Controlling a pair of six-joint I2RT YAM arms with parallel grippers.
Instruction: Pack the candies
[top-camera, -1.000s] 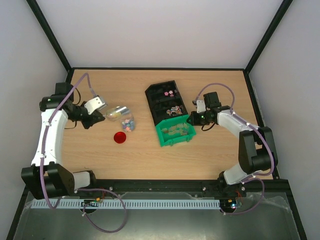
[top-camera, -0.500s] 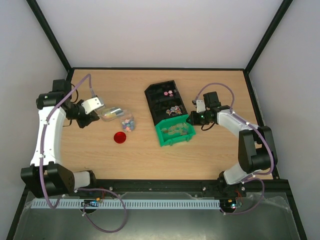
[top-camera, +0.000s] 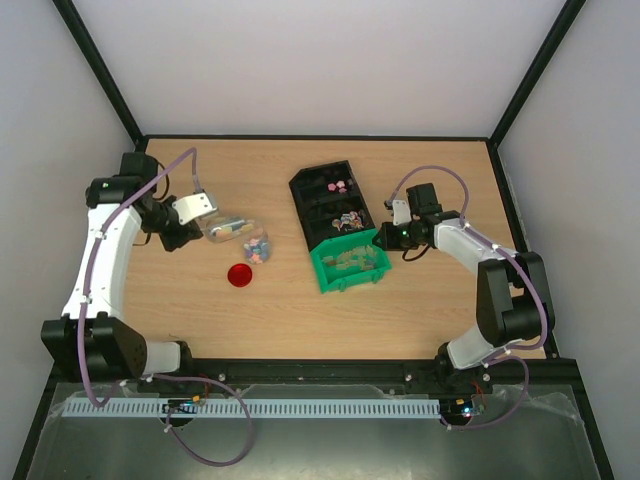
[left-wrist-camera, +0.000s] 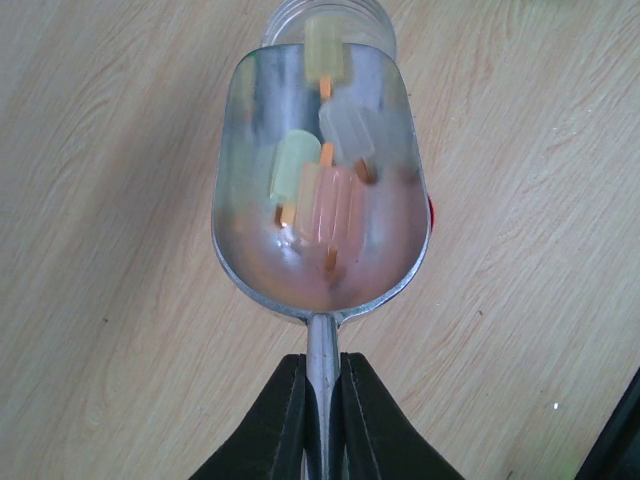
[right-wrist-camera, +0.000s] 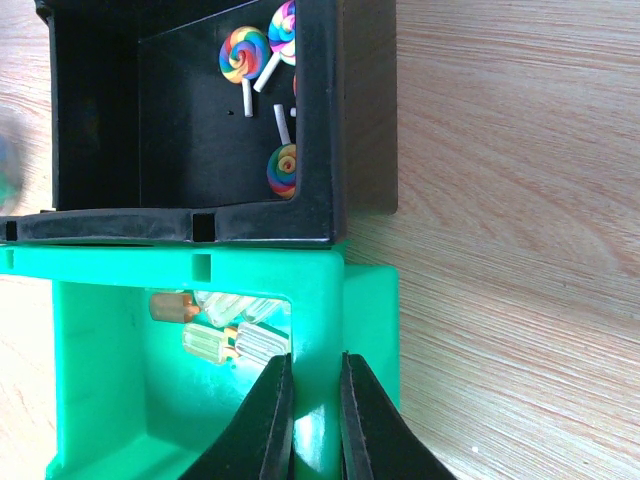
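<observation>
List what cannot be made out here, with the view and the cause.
Jar: left wrist, behind the scoop and cut by the top edge.
Lid: left wrist, only a red sliver past the scoop.
Candies in the green bin: right wrist, its wall covers most.
Black bin contents: top external, too small to tell.

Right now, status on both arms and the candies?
Left gripper shut on scoop handle; right gripper shut on green bin wall. Popsicle candies in scoop, at jar mouth. Red lid beside jar, not blocking.
</observation>
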